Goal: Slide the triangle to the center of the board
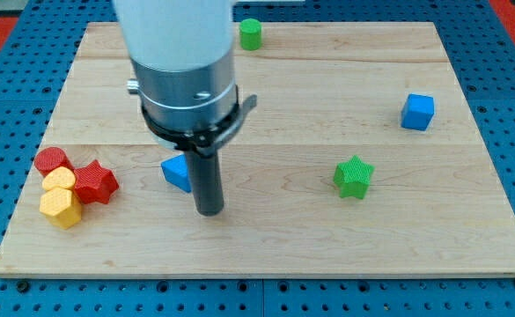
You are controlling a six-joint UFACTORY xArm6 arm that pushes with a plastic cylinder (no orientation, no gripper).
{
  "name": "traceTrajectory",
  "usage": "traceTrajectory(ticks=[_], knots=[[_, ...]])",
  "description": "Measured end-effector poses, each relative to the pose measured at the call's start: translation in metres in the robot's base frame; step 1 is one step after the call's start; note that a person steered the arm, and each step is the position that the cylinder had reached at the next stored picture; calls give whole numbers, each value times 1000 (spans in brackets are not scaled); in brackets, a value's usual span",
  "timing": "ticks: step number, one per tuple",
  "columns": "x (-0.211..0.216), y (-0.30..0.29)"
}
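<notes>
The blue triangle block lies on the wooden board, left of the board's middle, partly hidden by my rod. My tip rests on the board just to the right of and slightly below the triangle, close to it or touching its right side. The rod hangs from the large grey and white arm body at the view's top.
A red star, a red cylinder and two yellow blocks cluster at the left edge. A green star sits right of centre. A blue cube is at the right. A green cylinder is at the top.
</notes>
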State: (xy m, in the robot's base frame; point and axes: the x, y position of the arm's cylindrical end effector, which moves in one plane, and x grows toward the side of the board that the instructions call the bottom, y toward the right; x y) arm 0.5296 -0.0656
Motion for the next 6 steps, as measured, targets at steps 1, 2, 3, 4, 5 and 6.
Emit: traceTrajectory(ticks=[1,2,3,4,5,6], knots=[[-67,0],[-38,12],[19,1],[-13,-40],[-45,-6],[-98,-2]])
